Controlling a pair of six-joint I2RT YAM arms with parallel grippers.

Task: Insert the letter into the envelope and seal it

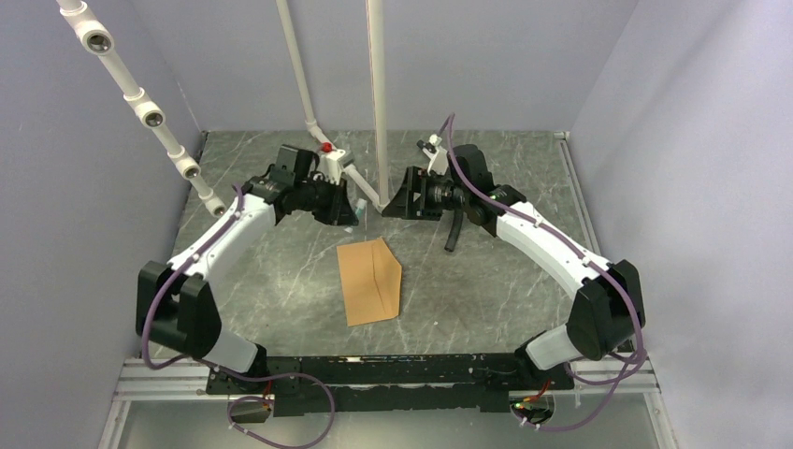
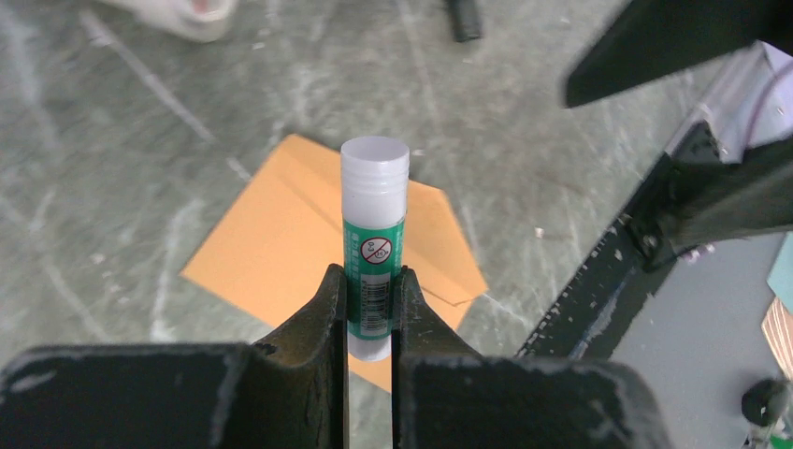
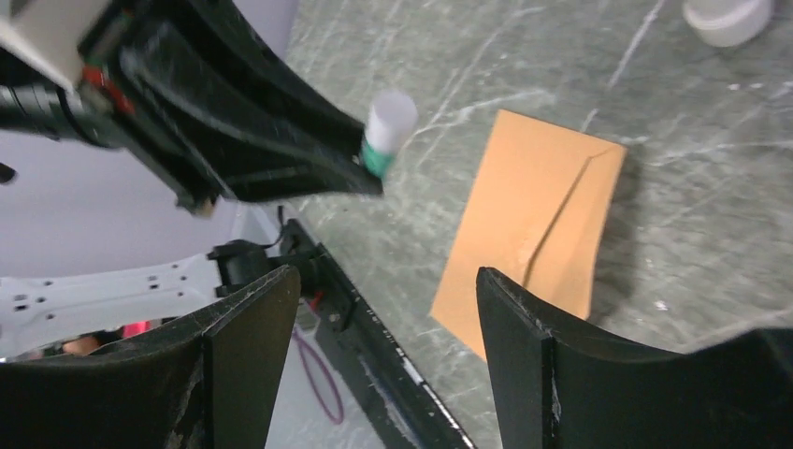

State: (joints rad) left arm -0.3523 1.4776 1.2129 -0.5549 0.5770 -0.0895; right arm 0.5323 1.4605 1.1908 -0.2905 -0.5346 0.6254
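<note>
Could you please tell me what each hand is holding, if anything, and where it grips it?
The left hand clamps a glue stick by its lower green body; the right hand holds nothing.

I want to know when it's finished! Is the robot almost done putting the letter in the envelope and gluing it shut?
About halfway. No letter is lying out, so it is probably already inside the envelope. Right now the left gripper pinches a capped glue stick, with the right gripper open close by. Left to do: uncap, glue and fold the open flap shut.
</note>
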